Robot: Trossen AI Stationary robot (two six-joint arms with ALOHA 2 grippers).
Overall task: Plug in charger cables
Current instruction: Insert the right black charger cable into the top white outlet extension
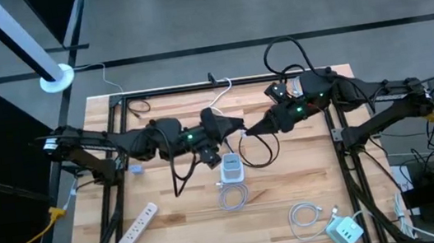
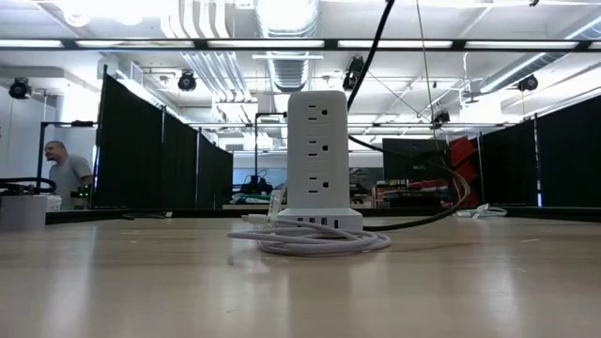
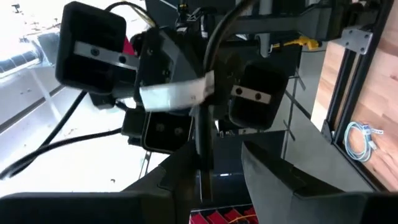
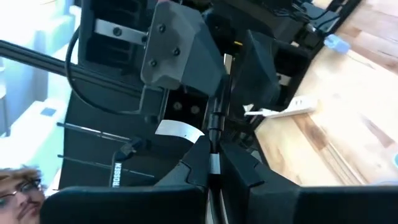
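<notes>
Carefully now: my 2 grippers meet nose to nose just above the tower charger (image 1: 230, 168). My right gripper (image 4: 213, 163) is clamped on the black cable (image 4: 216, 118); my left gripper (image 3: 208, 163) sits part-open around it. I'd close the left fully before the right lets go.

— What is the surface (image 1: 291, 187) made of?
— Pale wood planks, smooth, faintly glossy. On it the tower charger (image 2: 317, 155) looks matt white plastic, its coiled white cable (image 2: 310, 242) braided, fabric-like.
</notes>
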